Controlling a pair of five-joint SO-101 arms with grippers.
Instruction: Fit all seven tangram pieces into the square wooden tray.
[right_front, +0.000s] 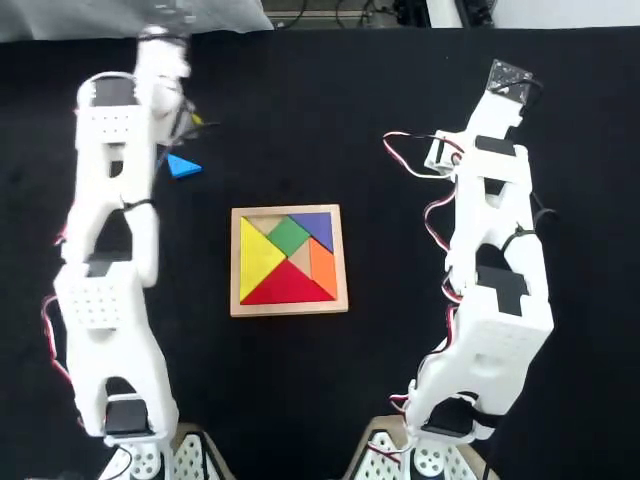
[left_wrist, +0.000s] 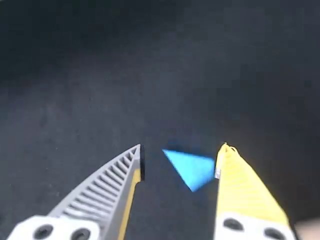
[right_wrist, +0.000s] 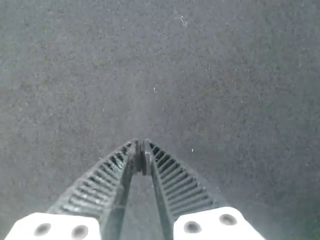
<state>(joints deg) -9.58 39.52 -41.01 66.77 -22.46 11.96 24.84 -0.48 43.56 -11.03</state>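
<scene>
the small blue triangle (left_wrist: 191, 169) lies at ten o'clock from the wooden tray (right_front: 289, 308), under the gap between the partly open fingers of the left gripper (left_wrist: 182, 148), nearer its yellow one, while the right gripper (right_wrist: 141, 146) is pinched shut and far off.

The blue triangle (left_wrist: 189, 167) is blurred and one corner of it hides behind the yellow finger (left_wrist: 242, 190) of the left gripper (left_wrist: 182, 148); from above, it shows whole beside the left arm (right_front: 112, 190)

Matte black table (right_front: 300, 400)
</scene>
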